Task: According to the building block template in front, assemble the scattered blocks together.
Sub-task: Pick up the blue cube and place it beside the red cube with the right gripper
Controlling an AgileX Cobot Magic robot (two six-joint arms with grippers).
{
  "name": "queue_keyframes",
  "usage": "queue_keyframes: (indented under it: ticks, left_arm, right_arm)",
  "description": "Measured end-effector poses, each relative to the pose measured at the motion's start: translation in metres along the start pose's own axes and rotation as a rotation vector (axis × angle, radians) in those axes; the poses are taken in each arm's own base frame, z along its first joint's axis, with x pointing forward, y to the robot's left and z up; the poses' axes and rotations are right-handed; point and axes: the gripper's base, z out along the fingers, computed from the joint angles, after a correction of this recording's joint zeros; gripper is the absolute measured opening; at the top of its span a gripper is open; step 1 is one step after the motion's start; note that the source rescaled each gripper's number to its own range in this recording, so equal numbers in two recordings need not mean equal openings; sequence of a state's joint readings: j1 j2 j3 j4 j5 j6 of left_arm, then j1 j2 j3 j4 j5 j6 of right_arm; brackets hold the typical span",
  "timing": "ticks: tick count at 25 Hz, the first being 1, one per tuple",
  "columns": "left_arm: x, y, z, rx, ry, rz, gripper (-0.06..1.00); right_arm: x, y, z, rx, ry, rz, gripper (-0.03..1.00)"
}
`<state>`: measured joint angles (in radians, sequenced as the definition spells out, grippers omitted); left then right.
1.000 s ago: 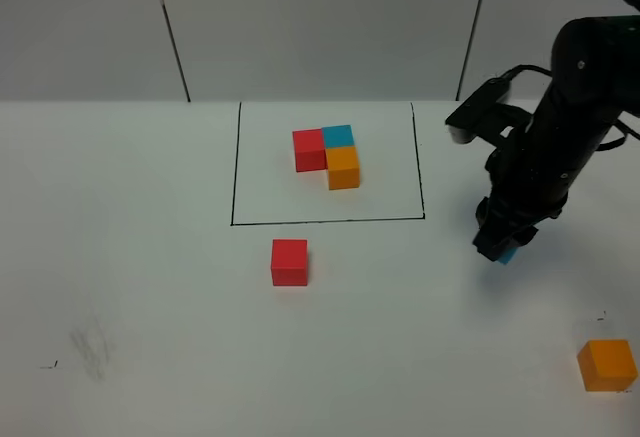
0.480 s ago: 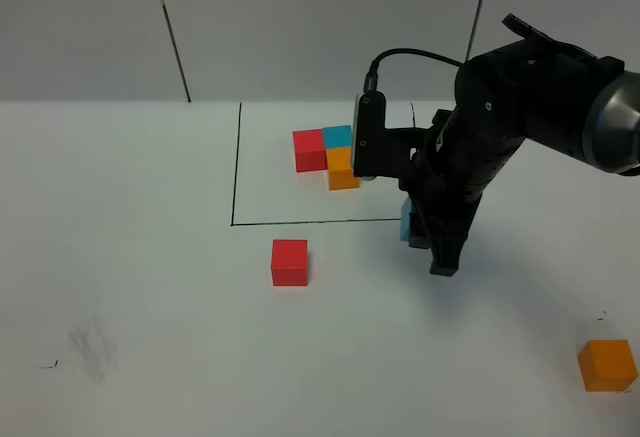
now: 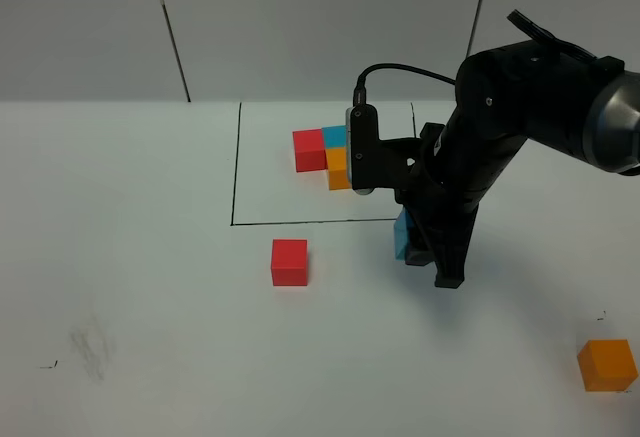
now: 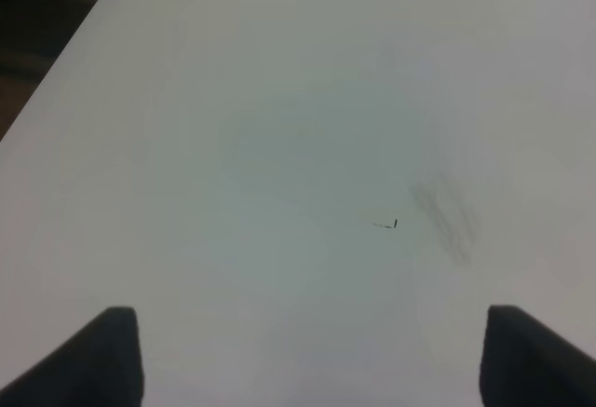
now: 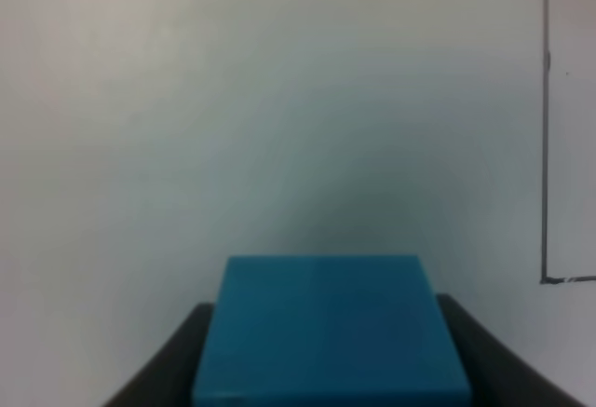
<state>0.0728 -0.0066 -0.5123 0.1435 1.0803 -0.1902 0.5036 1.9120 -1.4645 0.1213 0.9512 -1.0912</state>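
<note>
My right gripper [image 3: 418,245] is shut on the teal-blue cube [image 3: 403,234], holding it just above the table to the right of the red cube [image 3: 289,262]. In the right wrist view the teal-blue cube [image 5: 326,328] fills the gap between the dark fingers [image 5: 177,365]. The orange cube [image 3: 606,365] lies far off at the front right. The building block template [image 3: 327,156], a joined red, teal and orange trio, sits inside the black drawn rectangle [image 3: 233,177]. My left gripper [image 4: 317,360] stands open over bare table; it does not show in the high view.
The black frame's corner line [image 5: 544,146] runs close beside the held cube. A grey smudge [image 3: 92,347] and a small black mark [image 4: 386,224] lie on the white table at the front left. Wall panels rise behind the table.
My right arm has swung left from the right side with the teal-blue cube, stopping just below the frame's front right corner. The red and orange cubes have not moved.
</note>
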Motion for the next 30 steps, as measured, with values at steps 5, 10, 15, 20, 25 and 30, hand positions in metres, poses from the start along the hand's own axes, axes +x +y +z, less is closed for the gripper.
queue_keyframes:
  ticks: [5, 10, 15, 20, 25, 30]
  left_arm:
    - [0.000, 0.000, 0.000, 0.000, 0.000, 0.000, 0.73]
    - [0.000, 0.000, 0.000, 0.000, 0.000, 0.000, 0.73]
    - [0.000, 0.000, 0.000, 0.000, 0.000, 0.000, 0.73]
    - [0.000, 0.000, 0.000, 0.000, 0.000, 0.000, 0.73]
    - [0.000, 0.000, 0.000, 0.000, 0.000, 0.000, 0.73]
    - [0.000, 0.000, 0.000, 0.000, 0.000, 0.000, 0.73]
  right_arm:
    - [-0.004, -0.010, 0.011, -0.074, 0.057, -0.032, 0.33]
    - [-0.020, -0.020, 0.025, -0.092, 0.102, -0.081, 0.33]
    - [-0.037, -0.027, 0.034, -0.064, 0.105, -0.086, 0.33]
    - [-0.050, -0.036, 0.050, -0.067, 0.145, -0.077, 0.33]
    - [-0.064, -0.042, 0.066, -0.054, 0.159, -0.083, 0.33]
    - [-0.078, -0.042, 0.070, -0.034, 0.142, -0.087, 0.33]
